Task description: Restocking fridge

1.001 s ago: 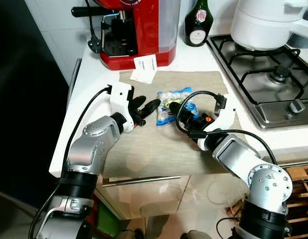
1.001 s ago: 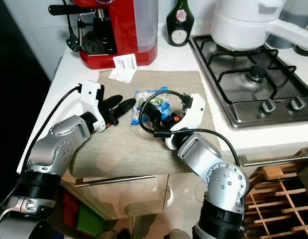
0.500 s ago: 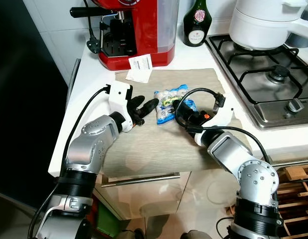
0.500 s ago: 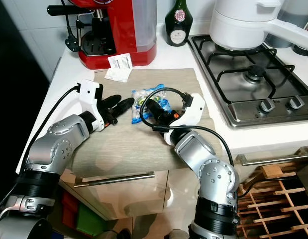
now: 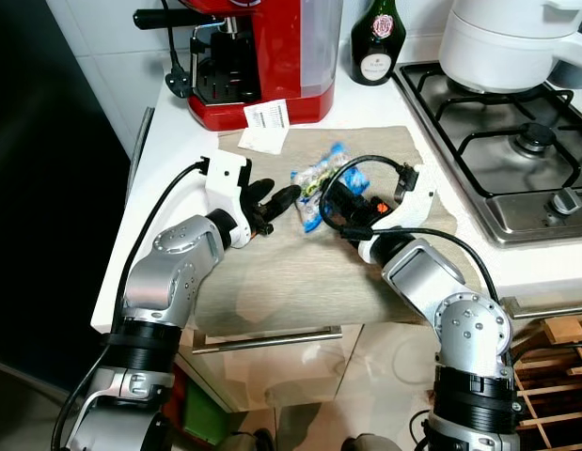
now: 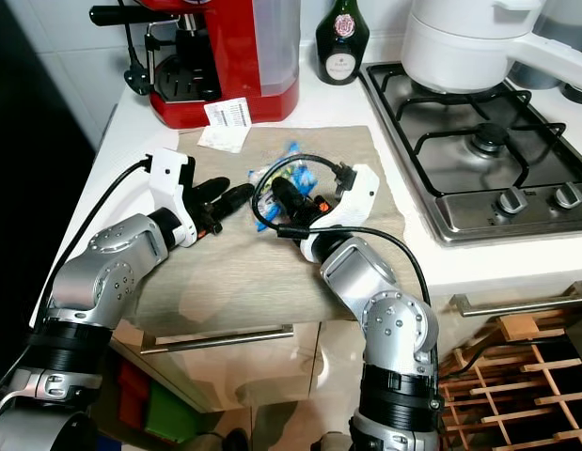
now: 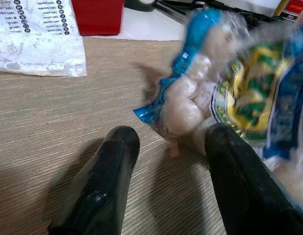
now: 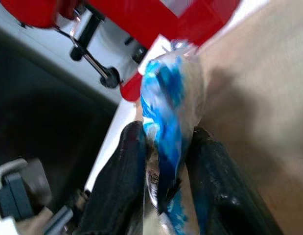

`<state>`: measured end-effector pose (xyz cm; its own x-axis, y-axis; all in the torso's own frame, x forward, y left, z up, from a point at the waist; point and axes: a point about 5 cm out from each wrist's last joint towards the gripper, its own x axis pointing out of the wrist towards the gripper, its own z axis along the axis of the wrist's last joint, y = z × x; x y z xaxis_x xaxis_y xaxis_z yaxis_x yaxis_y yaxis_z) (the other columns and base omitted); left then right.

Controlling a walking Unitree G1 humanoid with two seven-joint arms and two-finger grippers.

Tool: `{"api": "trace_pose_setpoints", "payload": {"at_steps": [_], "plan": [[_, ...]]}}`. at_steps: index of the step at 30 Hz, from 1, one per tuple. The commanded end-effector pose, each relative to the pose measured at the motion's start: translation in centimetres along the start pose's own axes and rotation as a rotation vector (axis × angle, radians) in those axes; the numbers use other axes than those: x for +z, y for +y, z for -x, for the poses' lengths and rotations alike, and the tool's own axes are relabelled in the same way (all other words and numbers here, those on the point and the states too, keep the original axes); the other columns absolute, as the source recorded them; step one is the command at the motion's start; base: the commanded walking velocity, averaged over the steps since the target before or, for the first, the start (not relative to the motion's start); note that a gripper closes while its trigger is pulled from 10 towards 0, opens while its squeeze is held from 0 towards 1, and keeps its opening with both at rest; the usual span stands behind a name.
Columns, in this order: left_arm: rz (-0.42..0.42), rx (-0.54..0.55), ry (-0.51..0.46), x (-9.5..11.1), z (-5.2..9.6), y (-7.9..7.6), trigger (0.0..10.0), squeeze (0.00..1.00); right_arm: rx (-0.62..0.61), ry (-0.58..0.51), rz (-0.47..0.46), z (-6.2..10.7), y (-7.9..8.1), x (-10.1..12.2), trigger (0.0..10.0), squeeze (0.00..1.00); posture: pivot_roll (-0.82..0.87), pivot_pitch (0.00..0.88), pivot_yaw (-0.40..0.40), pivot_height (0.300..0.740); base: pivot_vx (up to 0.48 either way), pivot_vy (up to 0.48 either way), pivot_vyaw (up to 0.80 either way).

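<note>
Right pincer (image 8: 163, 181) pinching crinkly plastic food bag (image 5: 321, 180), woven mat (image 5: 300, 272)

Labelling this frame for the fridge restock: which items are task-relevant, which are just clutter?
Job:
- food packet, pinched in right gripper
- left gripper, open beside it

Clutter:
- red coffee machine
- receipt
- green bottle
- white pot
- hob
- beige mat

A crinkled clear plastic bag with blue and yellow-green print (image 5: 321, 181), packed with pale round lumps, is tipped up on edge above the beige woven mat (image 5: 300, 272) on the counter, pinched by the right hand (image 5: 330, 201).
</note>
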<state>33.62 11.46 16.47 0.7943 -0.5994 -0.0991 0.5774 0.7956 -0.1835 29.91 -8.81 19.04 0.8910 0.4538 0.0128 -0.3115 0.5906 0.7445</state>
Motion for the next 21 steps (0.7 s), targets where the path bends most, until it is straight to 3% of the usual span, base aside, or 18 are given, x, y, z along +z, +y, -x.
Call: {"api": "trace_pose_setpoints", "payload": {"at_steps": [1,8,9,18,19,20,21], "plan": [[0.019,0.035,0.069,-1.3,0.4,0.5,10.0,0.00,0.087,-0.026,-0.020,-0.6,1.7,0.2,0.0,0.00,-0.09,0.055,0.064,0.740,0.000,0.000,0.00],[0.010,0.048,0.068,-1.2,0.5,0.8,10.0,0.00,0.081,0.000,-0.005,-0.9,1.3,-0.6,0.0,0.00,-0.09,0.044,0.062,0.740,0.000,0.000,0.00],[0.009,0.049,0.068,-1.2,0.5,0.8,10.0,0.00,0.079,-0.007,0.008,-1.0,1.3,-0.5,0.0,0.05,-0.08,0.043,0.063,0.740,0.000,0.000,0.00],[-0.008,0.060,0.070,-1.1,0.6,0.9,10.0,0.00,0.068,-0.024,0.042,-1.2,1.1,-0.4,0.0,0.13,-0.08,0.043,0.065,0.740,0.000,0.000,0.00],[-0.086,0.079,0.045,-0.5,0.7,1.0,10.0,0.00,0.042,-0.122,0.159,-1.2,1.4,1.0,0.0,0.34,-0.08,0.046,0.067,0.740,0.000,0.000,0.00],[-0.086,0.079,0.045,-0.5,0.7,1.0,10.0,0.00,0.042,-0.122,0.159,-1.2,1.4,1.0,0.0,0.34,-0.08,0.046,0.067,0.740,0.000,0.000,0.00],[-0.121,0.088,0.027,-0.2,0.7,1.0,10.0,0.00,0.043,-0.177,0.222,-1.2,1.8,1.9,0.0,0.35,-0.08,0.047,0.068,0.740,0.000,0.000,0.00]]}}
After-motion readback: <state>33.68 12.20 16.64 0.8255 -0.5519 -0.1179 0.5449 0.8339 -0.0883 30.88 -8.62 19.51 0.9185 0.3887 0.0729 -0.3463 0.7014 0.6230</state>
